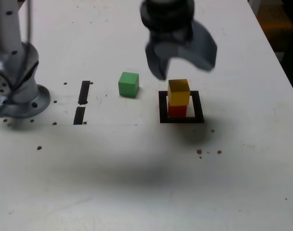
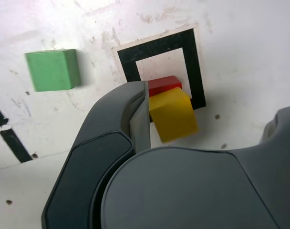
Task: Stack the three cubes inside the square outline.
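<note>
White tabletop (image 1: 137,192) fills both views, matte, scuffed and dotted with small dark specks. One arm is present: its rounded silver base (image 1: 19,91) stands at the exterior view's left, and its dark grey, smooth plastic gripper (image 1: 182,57) hangs over the stack with its jaws spread wide, one finger (image 2: 135,119) just beside the yellow cube and the other well off to the other side, so nothing is held. One square outline (image 1: 198,107) of black tape with a white inside lies on the table. Two short straight black tape strips (image 1: 82,102) lie end to end, toward the exterior view's left of it. Three cubes, solid-coloured and sharp-edged, are in view. The red cube (image 1: 177,111) sits inside the outline, and the yellow cube (image 1: 179,92) rests on top of it, turned a little askew in the wrist view. The green cube (image 1: 128,84) sits alone on the bare table between the strips and the outline, apart from both.
</note>
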